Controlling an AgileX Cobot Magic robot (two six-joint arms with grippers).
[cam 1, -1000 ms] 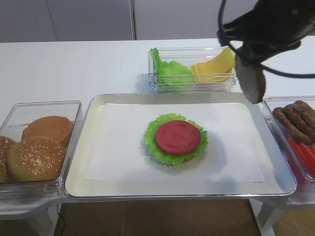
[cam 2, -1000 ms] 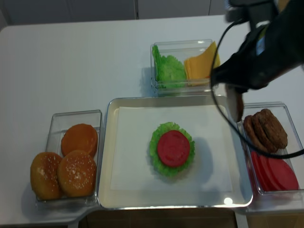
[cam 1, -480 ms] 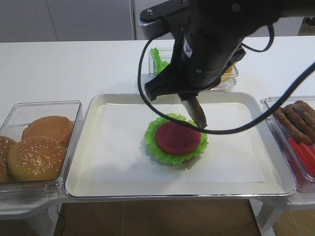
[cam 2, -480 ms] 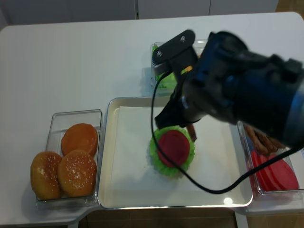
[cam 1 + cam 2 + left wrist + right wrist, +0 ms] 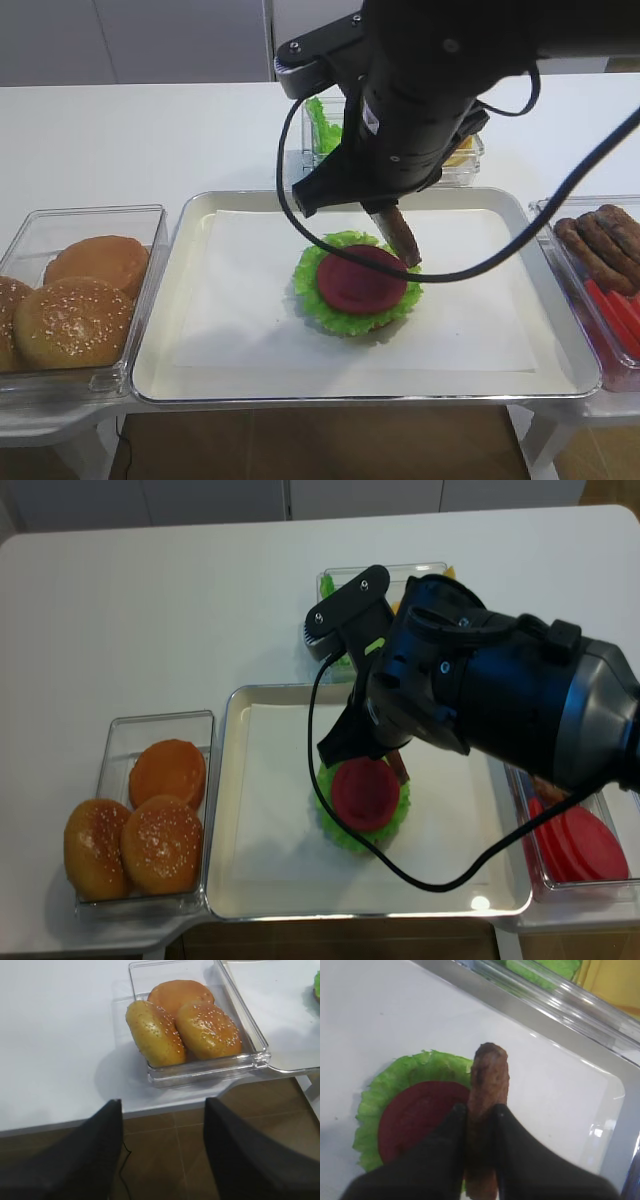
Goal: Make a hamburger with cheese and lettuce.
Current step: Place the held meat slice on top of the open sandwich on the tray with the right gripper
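The hamburger (image 5: pixel 358 283) sits mid-tray: a frilly lettuce leaf (image 5: pixel 320 300) with a red round slice (image 5: pixel 360 280) on top, the bun base almost hidden beneath. My right gripper (image 5: pixel 480 1110) is shut on a dark brown patty (image 5: pixel 489 1080), held on edge just above the red slice's far right rim (image 5: pixel 402 238). The cheese (image 5: pixel 615 980) lies in the clear box behind the tray, mostly hidden by my arm in the high views. My left gripper (image 5: pixel 162 1102) is open and empty, over the floor in front of the bun box.
A clear box of sesame buns (image 5: pixel 80 290) stands left of the silver tray (image 5: pixel 200 380). A box with more patties (image 5: pixel 600 240) and red slices (image 5: pixel 575 845) stands at the right. Spare lettuce (image 5: pixel 322 125) lies beside the cheese.
My right arm swung from the right-hand box to the middle of the tray with the patty, then dropped slightly toward the red slice. The stack has not moved.
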